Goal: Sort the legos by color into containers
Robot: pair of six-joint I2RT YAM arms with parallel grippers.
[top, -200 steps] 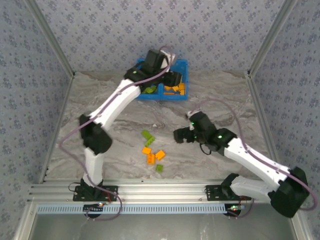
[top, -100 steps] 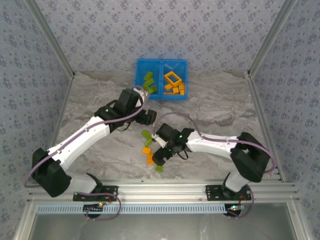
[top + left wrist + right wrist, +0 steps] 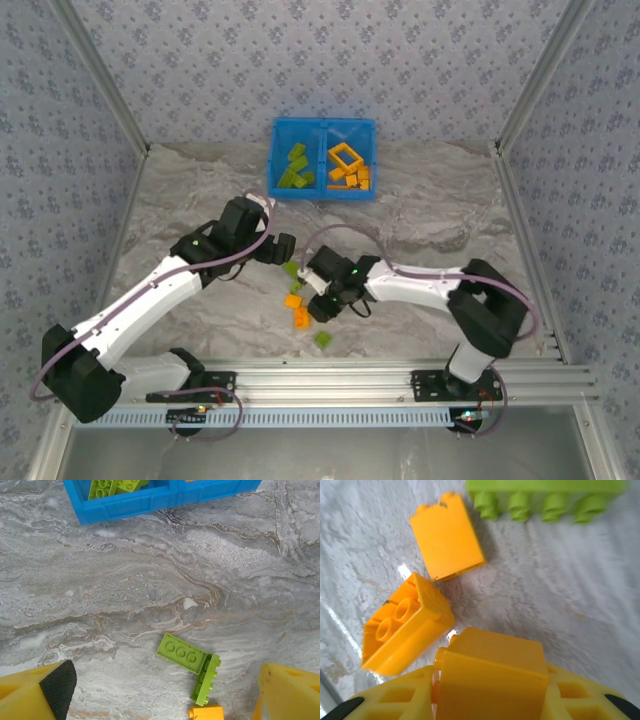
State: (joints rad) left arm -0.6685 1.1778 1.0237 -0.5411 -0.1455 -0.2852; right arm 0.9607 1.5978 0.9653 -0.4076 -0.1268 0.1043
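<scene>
Right wrist | right jaws clamped on orange brick (image 3: 492, 675) — left jaws apart, green bricks (image 3: 182, 654) below, between them

Bright, even light falls from above; the arms (image 3: 150, 295) cast only faint, soft shadows on the marbled surface (image 3: 430, 190). In the right wrist view white glare streaks that surface, and the orange lego (image 3: 492, 675) pinched in the right hand (image 3: 490, 700) looks soft, as does the green lego (image 3: 545, 486) at the top edge.

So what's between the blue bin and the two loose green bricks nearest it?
Bare marbled tabletop, from bin to green bricks, in the left wrist view.
</scene>
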